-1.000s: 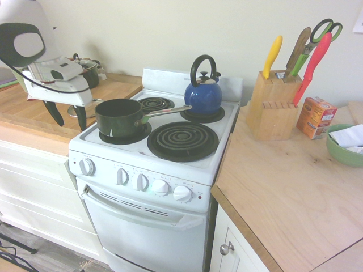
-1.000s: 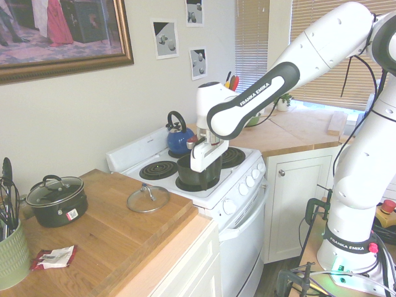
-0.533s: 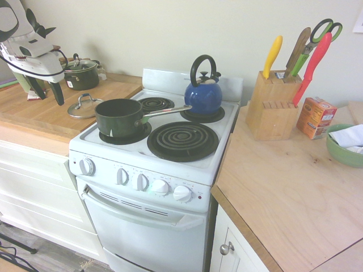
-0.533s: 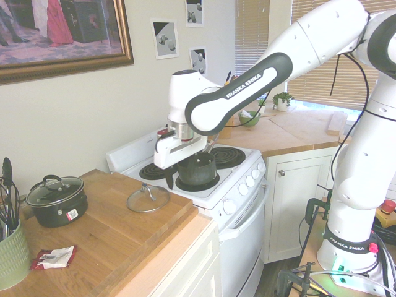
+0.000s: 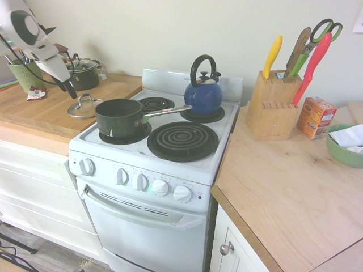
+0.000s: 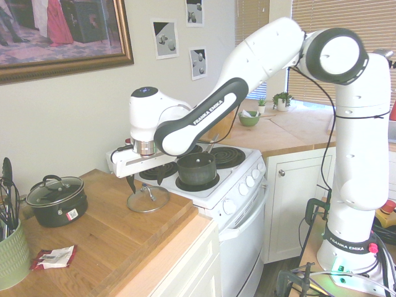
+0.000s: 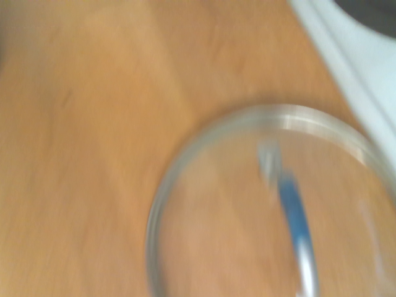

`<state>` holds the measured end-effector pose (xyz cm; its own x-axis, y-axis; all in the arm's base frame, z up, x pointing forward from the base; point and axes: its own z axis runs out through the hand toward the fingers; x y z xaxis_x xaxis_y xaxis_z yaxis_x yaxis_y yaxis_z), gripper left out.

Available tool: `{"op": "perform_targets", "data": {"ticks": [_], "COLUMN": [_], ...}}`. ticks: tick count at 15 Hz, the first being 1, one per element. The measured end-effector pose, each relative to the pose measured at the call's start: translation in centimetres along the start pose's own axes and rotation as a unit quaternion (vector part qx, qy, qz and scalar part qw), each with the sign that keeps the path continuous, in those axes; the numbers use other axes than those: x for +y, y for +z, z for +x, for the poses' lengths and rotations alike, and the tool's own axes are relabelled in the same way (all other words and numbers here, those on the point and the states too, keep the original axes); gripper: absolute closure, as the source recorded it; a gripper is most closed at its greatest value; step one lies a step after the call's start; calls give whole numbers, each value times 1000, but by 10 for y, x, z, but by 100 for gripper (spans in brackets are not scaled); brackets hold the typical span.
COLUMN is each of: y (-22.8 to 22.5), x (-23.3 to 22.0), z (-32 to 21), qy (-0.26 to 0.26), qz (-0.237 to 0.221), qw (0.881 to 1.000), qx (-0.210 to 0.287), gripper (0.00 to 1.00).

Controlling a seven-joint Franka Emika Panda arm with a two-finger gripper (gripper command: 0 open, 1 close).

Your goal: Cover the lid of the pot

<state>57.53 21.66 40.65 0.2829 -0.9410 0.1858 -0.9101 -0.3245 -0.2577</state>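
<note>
Glass lid (image 6: 147, 199): rigid, breakable, probably slick | grab: loop handle | gripper (image 6: 137, 185): spread, empty, above it

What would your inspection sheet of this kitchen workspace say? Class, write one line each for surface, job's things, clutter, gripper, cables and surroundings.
Surface: wooden counter beside a white stove.
Job's things: glass lid lies flat on the counter by the stove's edge; dark green pot sits uncovered on a front burner, its long handle pointing toward the blue kettle.
Clutter: two-handled lidded pot, green utensil holder, small packet.
Gripper: gripper open, just above the lid, holding nothing.
Cables: nothing seen on the counter or stove.
Surroundings: knife block, orange box, green bowl on the other counter; framed painting on the wall.
</note>
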Motion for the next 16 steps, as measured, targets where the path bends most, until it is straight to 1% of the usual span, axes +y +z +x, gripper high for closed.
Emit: {"op": "perform_targets", "data": {"ticks": [3, 6, 10, 11, 16], "y": [21, 31, 34, 35, 37], "x": [-22, -26, -27, -26, -26], "z": [20, 21, 24, 24, 24], "qy": [20, 25, 28, 28, 18], "qz": [-3, -20, -44, -51, -74], "qw": [1000, 999, 999, 998, 997], "qx": [6, 4, -3, -6, -17], "gripper": [0, 0, 0, 100, 100]}}
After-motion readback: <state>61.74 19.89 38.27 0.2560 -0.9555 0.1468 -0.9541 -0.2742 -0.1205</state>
